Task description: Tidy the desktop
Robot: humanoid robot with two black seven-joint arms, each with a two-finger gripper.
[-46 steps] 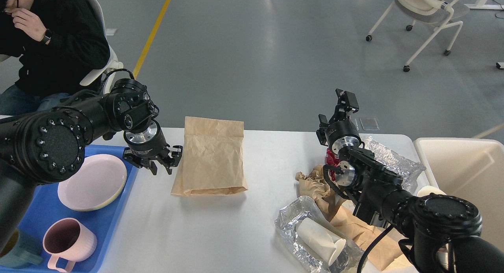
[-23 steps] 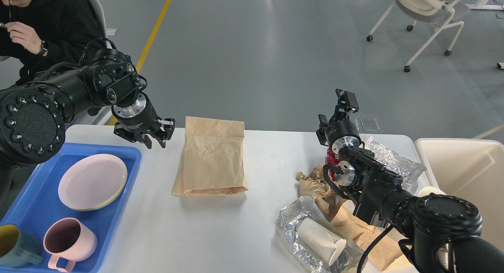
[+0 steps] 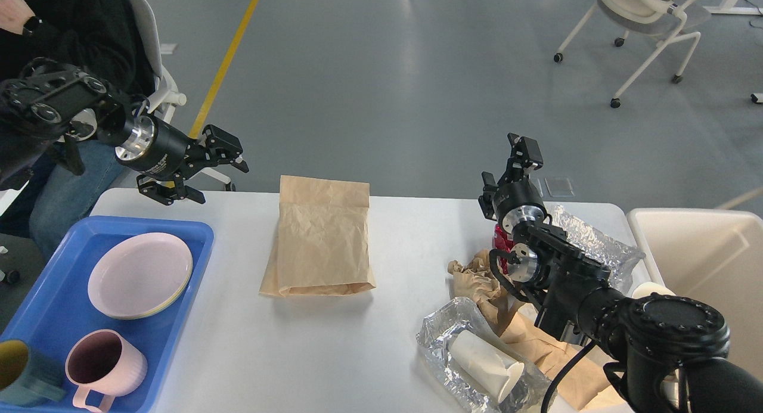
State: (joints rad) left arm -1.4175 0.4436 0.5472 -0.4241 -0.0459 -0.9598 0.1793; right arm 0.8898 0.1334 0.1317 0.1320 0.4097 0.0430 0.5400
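A humanoid robot's left gripper [image 3: 205, 168] hangs above the far left corner of the large white matte desktop [image 3: 334, 353], its two black fingers spread wide and holding nothing. Just beyond its fingertips to the right lies a flat, creased brown paper bag [image 3: 322, 243] on the tabletop. Below and toward the robot from this gripper sits a blue plastic tray [image 3: 179, 317] carrying a pale pink round plate [image 3: 140, 275], a ribbed pink mug [image 3: 104, 368] and a teal mug [image 3: 24, 374].

The right gripper [image 3: 515, 162] is raised over the far right side of the desktop, pointing away from the camera; its fingers appear parted and empty. Directly beneath it stands a red can [image 3: 501, 240], and nearer the robot lie crumpled brown paper [image 3: 477, 282], a silver foil wrapper [image 3: 444, 335] holding a white paper cup [image 3: 486, 359], and more crinkled foil [image 3: 596, 246]. To its right, beside the table's edge, stands a cream plastic bin [image 3: 709, 270].
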